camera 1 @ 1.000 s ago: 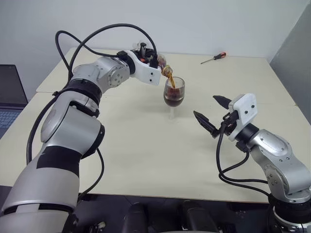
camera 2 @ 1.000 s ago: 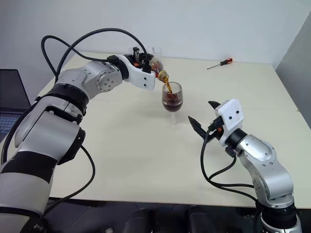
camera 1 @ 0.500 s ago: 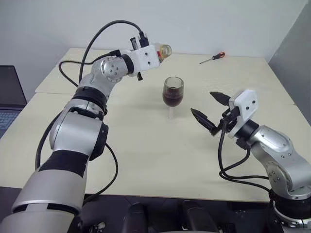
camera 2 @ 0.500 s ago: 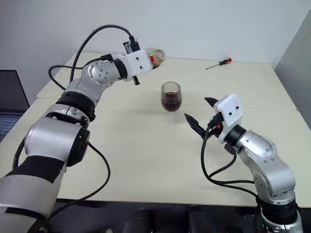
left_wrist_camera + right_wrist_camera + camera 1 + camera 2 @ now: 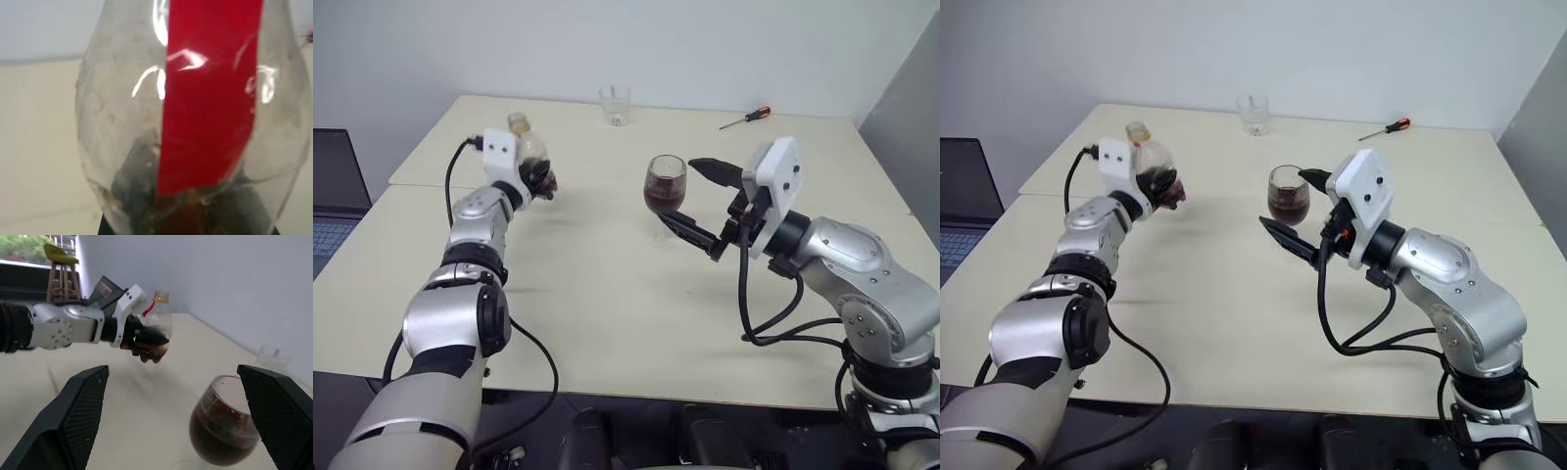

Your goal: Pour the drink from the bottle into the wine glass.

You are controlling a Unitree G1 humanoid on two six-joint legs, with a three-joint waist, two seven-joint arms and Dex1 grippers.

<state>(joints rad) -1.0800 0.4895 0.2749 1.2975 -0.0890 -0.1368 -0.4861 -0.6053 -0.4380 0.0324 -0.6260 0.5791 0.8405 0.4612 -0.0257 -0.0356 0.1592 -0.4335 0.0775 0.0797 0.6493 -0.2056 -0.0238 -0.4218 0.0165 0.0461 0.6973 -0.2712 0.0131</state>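
Bare table (image 5: 597, 294) between the two hands, wine glass (image 5: 666, 183) (right hand (image 5: 690, 199) just beside) its sole obstacle

I am in what looks like a plain lab or test room, not a home. In front of me are two pale tables (image 5: 607, 313) pushed together, their joint running across the left middle of the frame, set against a bare white wall (image 5: 656, 44). A laptop (image 5: 335, 196) sits open at the left edge. A red-handled screwdriver (image 5: 744, 117) lies loose at the upper right of the table. In my right wrist picture, the upper left shows a yellow stool (image 5: 58, 264) by a window (image 5: 24, 247) with greenery outside.
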